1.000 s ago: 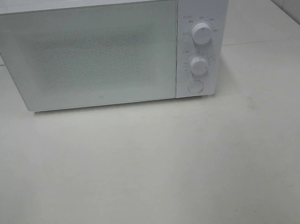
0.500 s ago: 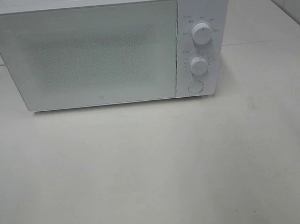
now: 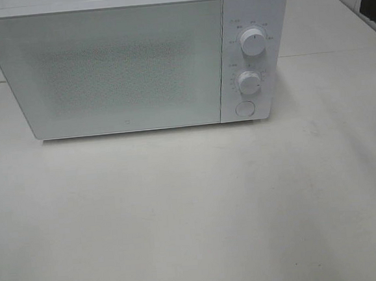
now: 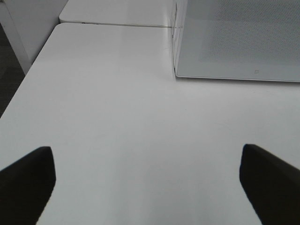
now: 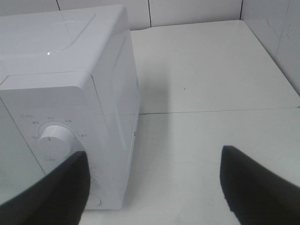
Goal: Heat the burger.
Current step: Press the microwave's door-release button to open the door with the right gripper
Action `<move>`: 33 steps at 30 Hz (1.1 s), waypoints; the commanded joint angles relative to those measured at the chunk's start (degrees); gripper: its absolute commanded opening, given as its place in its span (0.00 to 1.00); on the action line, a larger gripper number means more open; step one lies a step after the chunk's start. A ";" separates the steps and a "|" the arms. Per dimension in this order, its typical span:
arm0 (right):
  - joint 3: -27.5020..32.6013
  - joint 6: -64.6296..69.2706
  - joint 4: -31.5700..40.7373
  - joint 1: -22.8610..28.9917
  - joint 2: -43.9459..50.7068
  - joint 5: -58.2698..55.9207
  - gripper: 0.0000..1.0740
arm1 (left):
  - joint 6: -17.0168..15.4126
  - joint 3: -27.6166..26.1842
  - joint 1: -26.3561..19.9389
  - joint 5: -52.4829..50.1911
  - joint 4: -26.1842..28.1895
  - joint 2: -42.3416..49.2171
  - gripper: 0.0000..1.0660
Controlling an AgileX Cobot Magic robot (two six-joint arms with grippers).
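Microwave [image 3: 136, 60] door shut on the white table [image 3: 193, 211] — left gripper [image 4: 147, 185] spread wide, empty; right gripper [image 5: 152, 187] parted too, near the upper dial [image 5: 54, 140] — where the burger is, I can't tell

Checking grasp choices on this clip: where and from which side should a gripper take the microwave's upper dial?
Pinch the upper dial on its round rim, one finger on each side, coming straight at the front panel of the microwave. The dial is a short cylinder standing out from that flat face, so only its rim offers a hold. The right gripper, jaws open, looks nearest.
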State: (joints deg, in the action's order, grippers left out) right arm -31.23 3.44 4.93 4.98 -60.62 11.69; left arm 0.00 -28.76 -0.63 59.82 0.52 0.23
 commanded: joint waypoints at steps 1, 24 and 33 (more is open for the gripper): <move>-0.11 0.06 -0.69 -0.40 -4.07 5.79 0.70 | -0.52 0.11 -0.17 -0.46 -0.17 1.20 0.94; 13.58 -3.04 3.84 3.32 -22.98 39.30 0.70 | -0.52 0.11 -0.17 -0.46 -0.17 1.20 0.94; 16.27 -11.23 21.14 16.56 -27.73 47.50 0.70 | -0.52 0.11 -0.17 -0.46 -0.17 1.20 0.94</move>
State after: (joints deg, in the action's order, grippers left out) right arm -15.07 -6.42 24.87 21.08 -88.46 57.70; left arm 0.00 -28.76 -0.63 59.82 0.52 0.23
